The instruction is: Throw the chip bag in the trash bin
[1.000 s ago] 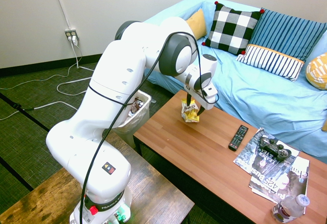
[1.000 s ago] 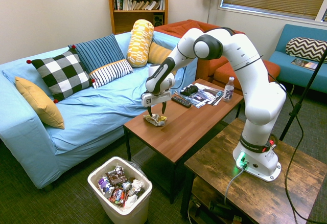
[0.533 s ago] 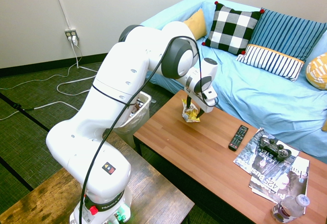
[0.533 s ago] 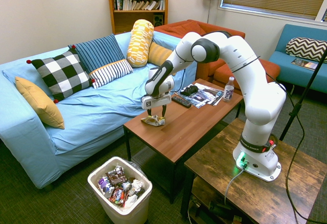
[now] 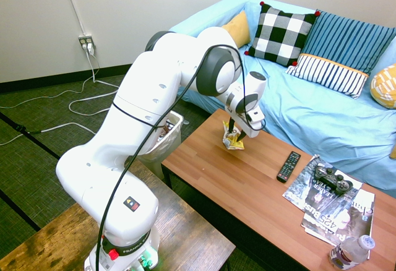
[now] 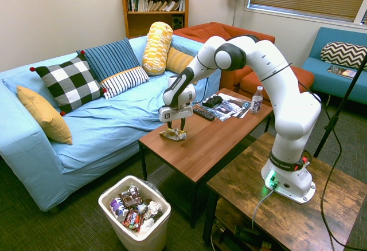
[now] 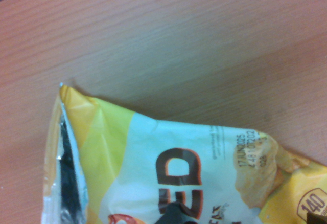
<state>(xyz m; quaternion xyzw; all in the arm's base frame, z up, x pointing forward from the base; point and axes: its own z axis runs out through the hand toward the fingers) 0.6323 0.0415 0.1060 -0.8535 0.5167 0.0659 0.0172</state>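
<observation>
Tool (image 6: pixel 175 128) fingers straddle the chip bag (image 6: pixel 174 134), grip unclear; remote (image 5: pixel 288 166), magazines (image 5: pixel 331 203) well apart.

chip bag (image 7: pixel 179 173) yellow-white | trash bin (image 6: pixel 135 231) white | pillow (image 6: pixel 71 82) black-white checked

Bright, even indoor light; exterior views sharp, wrist view softly blurred.

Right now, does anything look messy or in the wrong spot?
Yes. A crinkled chip bag lies on the coffee table near its end, right under the gripper, though it's rubbish. The trash bin on the floor is already piled with wrappers. The magazines lie a bit crooked.
</observation>
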